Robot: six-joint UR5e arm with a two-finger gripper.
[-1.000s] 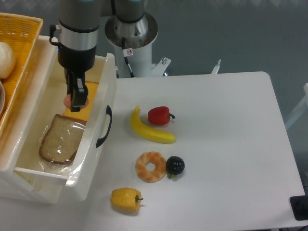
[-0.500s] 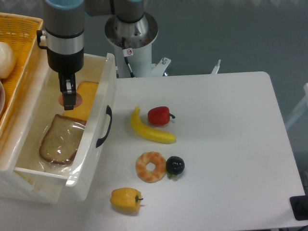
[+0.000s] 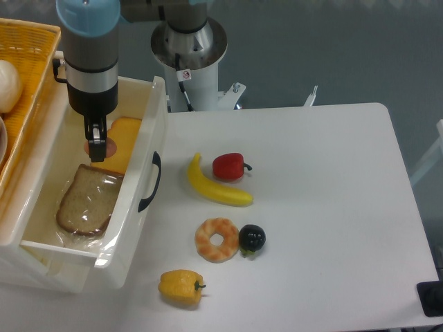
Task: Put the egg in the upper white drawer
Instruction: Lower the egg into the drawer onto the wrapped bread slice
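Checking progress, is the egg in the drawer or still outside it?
In: the egg sits within the upper white drawer walls, between the gripper fingers.

The upper white drawer (image 3: 154, 117) looks like smooth, slightly translucent plastic with a soft sheen along its rim; its curved handle (image 3: 150, 181) is glossy black plastic. Inside, the bread slice (image 3: 84, 199) has a rough, matt crumb and seems to be wrapped in shiny clear film. The cheese slice (image 3: 122, 149) is flat, smooth and matt. The egg (image 3: 93, 147) is smooth and pinkish, though mostly hidden, so its finish is hard to judge. The wicker basket (image 3: 28, 55) is coarse woven cane. The table (image 3: 325, 207) is matt white. The banana (image 3: 214, 187), red pepper (image 3: 228, 166), yellow pepper (image 3: 181, 286) and black plum (image 3: 252, 238) look like glossy plastic; the doughnut (image 3: 217, 239) is rougher.
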